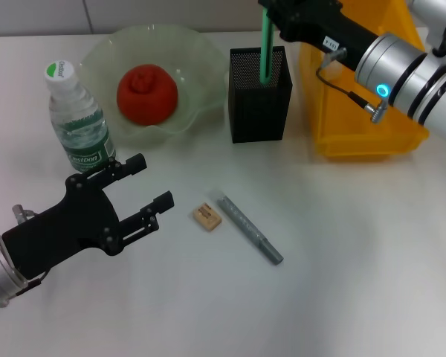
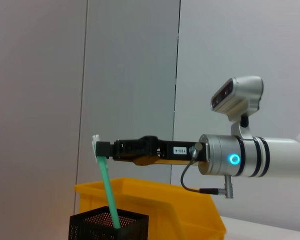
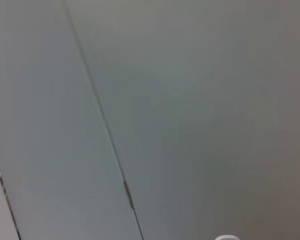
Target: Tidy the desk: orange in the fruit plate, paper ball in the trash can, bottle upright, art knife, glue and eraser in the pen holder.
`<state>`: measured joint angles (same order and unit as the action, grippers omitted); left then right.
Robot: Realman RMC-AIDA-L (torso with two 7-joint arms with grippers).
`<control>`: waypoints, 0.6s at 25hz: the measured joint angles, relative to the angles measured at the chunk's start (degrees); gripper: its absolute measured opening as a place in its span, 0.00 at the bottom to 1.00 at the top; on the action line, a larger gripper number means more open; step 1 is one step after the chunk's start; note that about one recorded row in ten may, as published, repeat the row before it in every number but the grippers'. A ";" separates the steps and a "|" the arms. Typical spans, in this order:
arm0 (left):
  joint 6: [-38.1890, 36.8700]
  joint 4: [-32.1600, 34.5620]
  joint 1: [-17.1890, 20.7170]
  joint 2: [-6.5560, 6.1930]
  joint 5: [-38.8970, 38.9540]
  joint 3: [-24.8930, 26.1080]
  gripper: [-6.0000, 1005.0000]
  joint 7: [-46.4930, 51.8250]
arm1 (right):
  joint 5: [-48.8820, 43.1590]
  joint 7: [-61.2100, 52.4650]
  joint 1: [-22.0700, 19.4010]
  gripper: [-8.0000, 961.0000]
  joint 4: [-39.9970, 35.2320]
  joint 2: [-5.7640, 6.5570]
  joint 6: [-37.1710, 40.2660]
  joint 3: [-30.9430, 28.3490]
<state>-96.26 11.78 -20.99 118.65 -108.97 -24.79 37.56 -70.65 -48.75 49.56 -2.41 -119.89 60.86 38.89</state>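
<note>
Head view: right gripper [image 1: 271, 9] at the top centre of the frame, clamped on the top of a green art knife [image 1: 266, 48], lower end of the knife inside the black mesh pen holder [image 1: 259, 97]. Yellow bin [image 1: 360, 130] just right of the pen holder, partly behind the right arm. Left gripper [image 1: 150, 190] at lower left, above the white worktop [image 1: 342, 260], fingers spread with nothing between them. Bottle [image 1: 76, 119] upright at left, just above that gripper in the frame. Orange [image 1: 147, 93] in the pale green fruit plate [image 1: 201, 56], upper left of centre. Eraser [image 1: 207, 216] and grey glue stick [image 1: 250, 227] side by side on the worktop at centre, close together, touching or not cannot be told.

Left wrist view: side-on look at the right gripper [image 2: 101, 150], not given from above: art knife [image 2: 108, 187] tilted, held at its upper end, lower end dipping into the pen holder [image 2: 90, 225] at the bottom left of the frame, yellow bin [image 2: 180, 210] behind it. Eraser, glue stick, bottle and fruit plate out of this view.

Right wrist view: only a plain grey wall with a thin seam and the white tip of the art knife at the bottom edge; no other task things, no fingers.
</note>
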 joint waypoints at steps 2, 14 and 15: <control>0.00 0.00 0.00 0.00 0.00 0.00 0.69 0.00 | 0.00 3.37 0.01 0.22 0.60 0.00 0.15 -0.01; 0.02 0.00 -0.21 -0.09 0.17 0.53 0.69 0.19 | 0.00 14.13 -0.67 0.26 2.58 0.00 4.44 -0.32; 0.02 0.00 -0.21 -0.09 0.17 0.53 0.69 0.19 | 0.00 14.15 -0.68 0.26 2.58 0.00 4.44 -0.35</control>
<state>-96.24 11.78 -21.20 118.56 -108.80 -24.25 37.75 -70.65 -34.60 48.88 0.17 -119.88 65.30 38.54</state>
